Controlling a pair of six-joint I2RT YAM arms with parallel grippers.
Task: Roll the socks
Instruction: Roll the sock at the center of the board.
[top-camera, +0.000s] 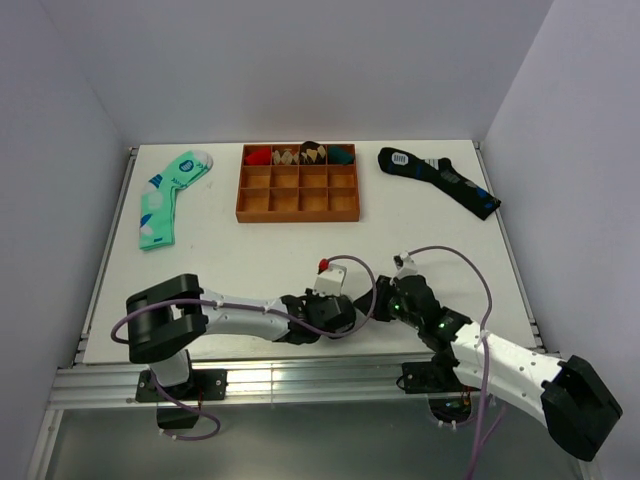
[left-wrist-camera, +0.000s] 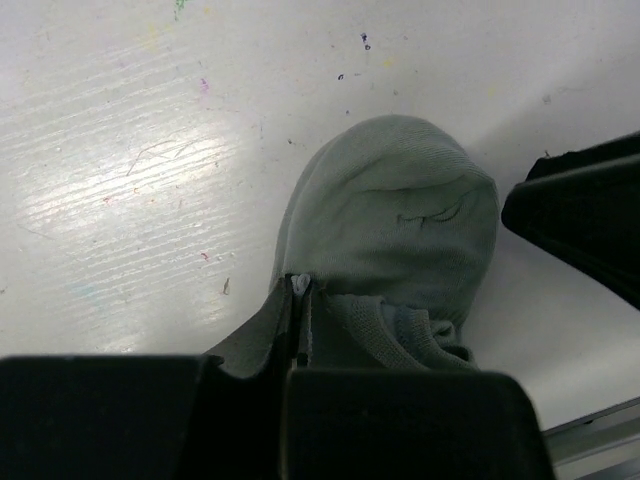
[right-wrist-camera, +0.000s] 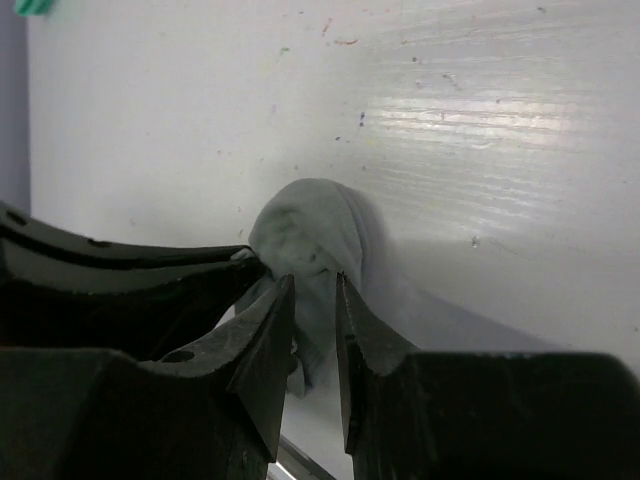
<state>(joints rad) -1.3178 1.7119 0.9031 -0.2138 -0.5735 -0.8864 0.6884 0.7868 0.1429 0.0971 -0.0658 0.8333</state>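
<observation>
The light-grey socks lie bunched in a rounded lump on the white table near its front edge. My left gripper is shut on a fold of cloth at the lump's near side. In the right wrist view the socks sit just beyond my right gripper, whose jaws stand a little apart with grey cloth showing in the gap. From above, the left gripper and the right gripper meet tip to tip and hide the socks. The black right finger shows at the lump's right.
A wooden compartment tray stands at the back centre, holding rolled socks in its far row. A mint-green patterned sock lies back left and a long dark navy sock back right. The table's metal front rail runs just in front of the grippers.
</observation>
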